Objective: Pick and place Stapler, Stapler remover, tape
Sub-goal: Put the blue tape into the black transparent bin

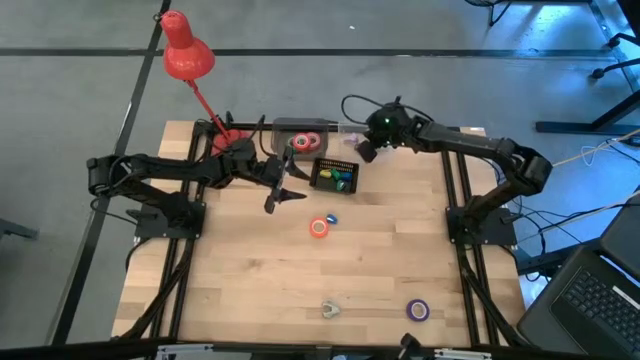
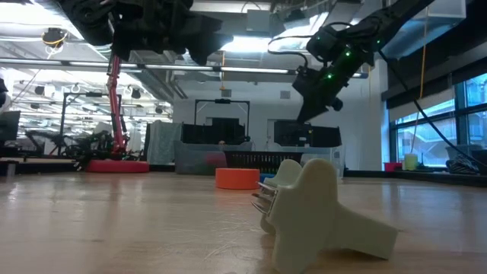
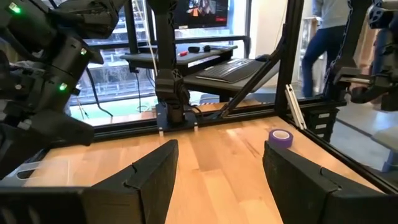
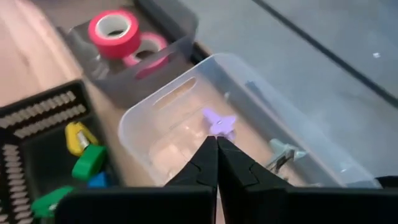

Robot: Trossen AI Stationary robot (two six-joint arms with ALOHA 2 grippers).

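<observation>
Light wooden table [image 1: 260, 270] on a dark frame, grey floor around; a red desk lamp [image 1: 187, 55] stands at the far left corner. Far edge: a grey bin [image 4: 155, 62] holding pink-red tape rolls [image 4: 114, 31], a clear plastic bin [image 4: 261, 124], a black tray [image 1: 333, 174]. Mid-table, an orange tape roll [image 1: 319, 227]; near edge, a pale staple remover [image 1: 330, 309] and a purple tape roll [image 1: 417, 310], with open wood between them. Left gripper [image 3: 217, 180] is parted and empty; right gripper [image 4: 216, 163], fingers pressed together, empty, hangs over the clear bin.
</observation>
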